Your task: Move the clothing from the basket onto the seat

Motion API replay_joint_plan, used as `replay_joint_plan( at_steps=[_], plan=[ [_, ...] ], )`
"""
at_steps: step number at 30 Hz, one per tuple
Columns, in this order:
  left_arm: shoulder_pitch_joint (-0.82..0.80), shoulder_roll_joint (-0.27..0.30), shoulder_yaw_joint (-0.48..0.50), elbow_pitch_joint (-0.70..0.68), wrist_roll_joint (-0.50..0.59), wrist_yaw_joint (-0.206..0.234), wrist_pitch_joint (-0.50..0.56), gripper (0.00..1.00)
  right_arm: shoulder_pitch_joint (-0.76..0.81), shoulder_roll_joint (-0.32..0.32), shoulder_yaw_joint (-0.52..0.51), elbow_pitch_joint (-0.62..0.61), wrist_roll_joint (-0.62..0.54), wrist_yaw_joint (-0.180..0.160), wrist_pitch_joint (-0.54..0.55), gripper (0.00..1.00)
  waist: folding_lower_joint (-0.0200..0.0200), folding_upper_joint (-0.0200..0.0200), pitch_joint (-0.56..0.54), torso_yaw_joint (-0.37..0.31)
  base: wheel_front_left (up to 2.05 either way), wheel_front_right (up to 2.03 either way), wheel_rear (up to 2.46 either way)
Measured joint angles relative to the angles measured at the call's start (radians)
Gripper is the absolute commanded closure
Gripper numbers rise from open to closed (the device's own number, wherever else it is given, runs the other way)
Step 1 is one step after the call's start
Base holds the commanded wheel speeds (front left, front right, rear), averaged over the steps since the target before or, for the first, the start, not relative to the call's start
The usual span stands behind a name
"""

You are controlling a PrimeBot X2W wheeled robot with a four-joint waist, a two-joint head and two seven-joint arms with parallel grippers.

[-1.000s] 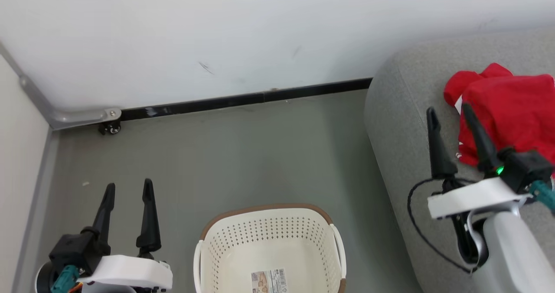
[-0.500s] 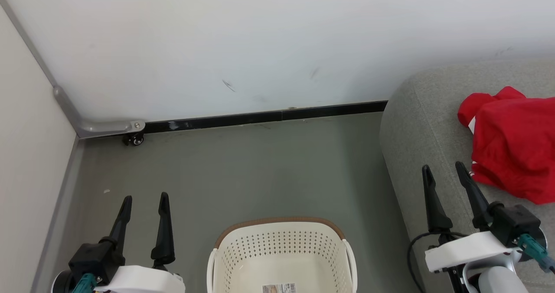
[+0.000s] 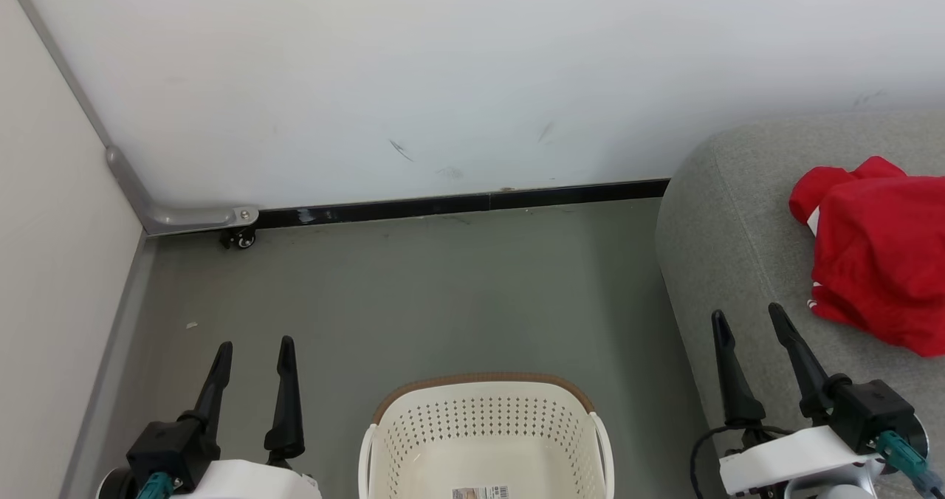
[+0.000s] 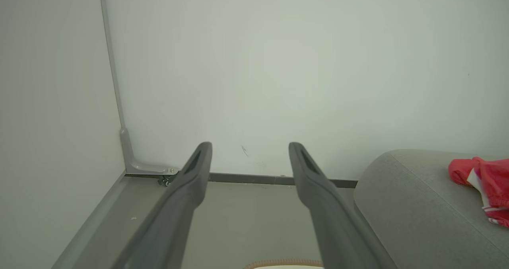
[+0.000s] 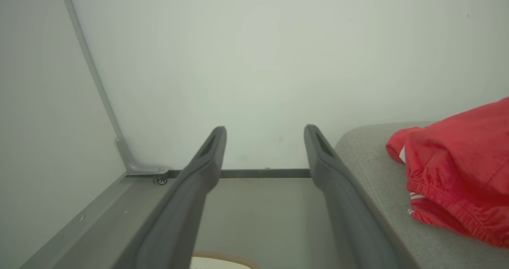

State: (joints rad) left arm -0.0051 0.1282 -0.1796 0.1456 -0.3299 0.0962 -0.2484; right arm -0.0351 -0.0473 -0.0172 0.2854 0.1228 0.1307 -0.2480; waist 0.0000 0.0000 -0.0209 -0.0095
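The left gripper point(image 3: 255, 345) and the right gripper point(image 3: 745, 312) sit at the near edge of the scene, one on each side of the basket point(image 3: 480, 414). Both have their fingers spread apart and grasp nothing. The cream basket stands on the floor point(image 3: 443, 292) between them with clear gaps on both sides. Its brown rim curves away from the robot, and a barcode sticker point(image 3: 480, 493) shows on its bottom. The right gripper's fingers point up over the rounded near-left edge of the grey seat point(image 3: 731, 211), which bulges in from the right and narrows the floor on that side. The clothing point(image 3: 878, 263), a crumpled red heap with a sliver of white trim, lies on top of the seat. It is beyond and to the right of the right gripper, near it but not touching, and runs off the picture's right edge. Ahead of the basket, a broad stretch of grey-green floor lies open as far as the black baseboard point(image 3: 458, 205). A pale side panel point(image 3: 52, 263) closes off the left, and a small caster point(image 3: 238, 239) sits under a grey metal bracket in the corner. The white wall point(image 3: 443, 78) rises behind, lightly scuffed.
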Motion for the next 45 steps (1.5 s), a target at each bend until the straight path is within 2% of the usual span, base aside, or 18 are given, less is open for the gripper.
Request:
replay_joint_plan(
  at_steps=[16, 45],
  plan=[
    [0.0, -0.005, 0.024, 0.005, 0.03, 0.002, 0.0, 0.0, 0.032, 0.002, 0.02, -0.055, 0.023, 0.0, 0.001, 0.0, 0.0, 0.0, 0.012, 0.004, 0.0, 0.0, 0.0],
    [-0.003, -0.015, 0.015, 0.045, 0.07, 0.018, 0.0, 0.0, 0.068, 0.004, 0.005, -0.059, 0.047, 0.0, 0.038, 0.0, 0.0, 0.0, 0.027, 0.013, 0.0, 0.0, 0.0]
  ],
)
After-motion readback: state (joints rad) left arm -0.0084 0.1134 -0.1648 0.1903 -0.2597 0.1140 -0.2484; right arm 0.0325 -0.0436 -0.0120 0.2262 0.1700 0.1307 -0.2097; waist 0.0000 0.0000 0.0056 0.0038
